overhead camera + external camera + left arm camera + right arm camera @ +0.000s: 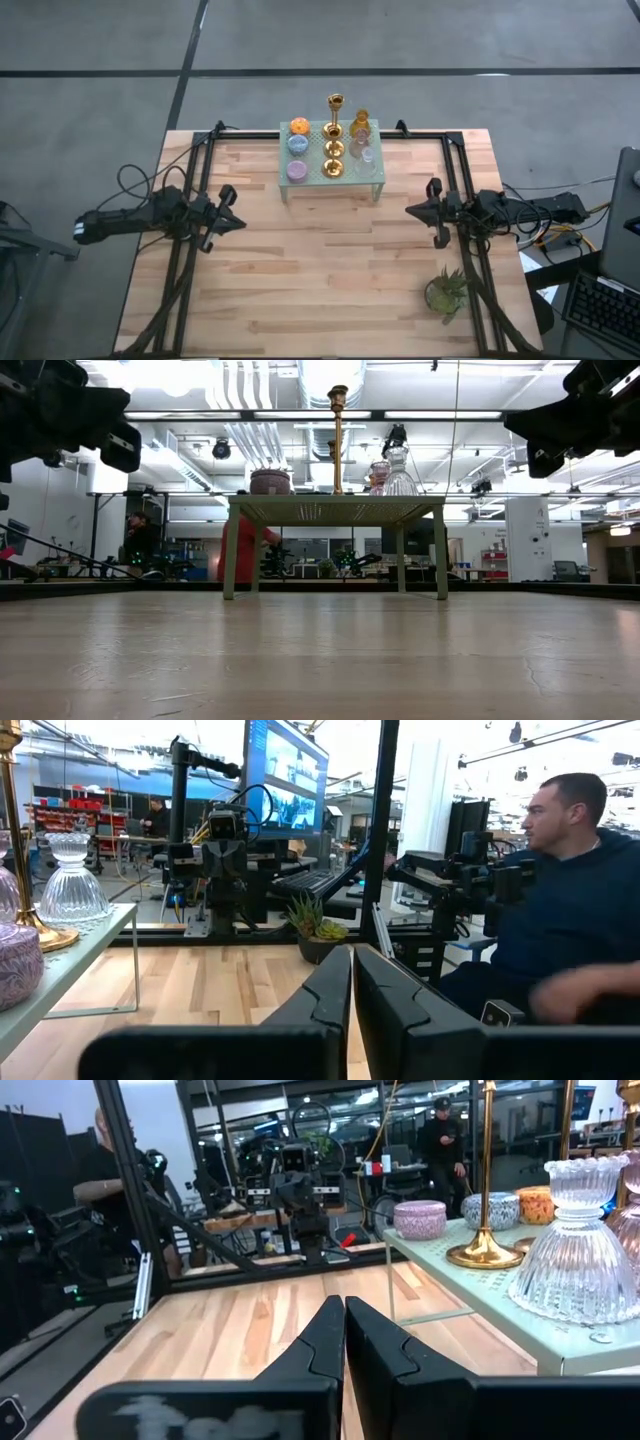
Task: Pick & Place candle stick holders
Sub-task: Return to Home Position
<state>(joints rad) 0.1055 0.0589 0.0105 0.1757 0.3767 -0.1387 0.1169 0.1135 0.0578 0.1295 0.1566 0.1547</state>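
The candle stick holders stand on a pale green mesh rack (330,185) at the table's far middle. A tall gold stemmed one (335,103) and two shorter gold ones (333,158) form the middle row. Orange (299,126), blue (297,144) and purple (297,170) cups stand to its left. Amber (360,122) and clear (364,155) ones stand to its right. My left gripper (238,222) hangs shut over the table's left side, pointing level toward the right. My right gripper (410,210) hangs shut over the right side, facing it. Both are empty and well above the wood.
A small green potted plant (445,290) stands near the table's near right corner. A person in a dark top (570,900) sits beyond the table's near edge. Bare wood (320,260) lies between the two grippers and in front of the rack.
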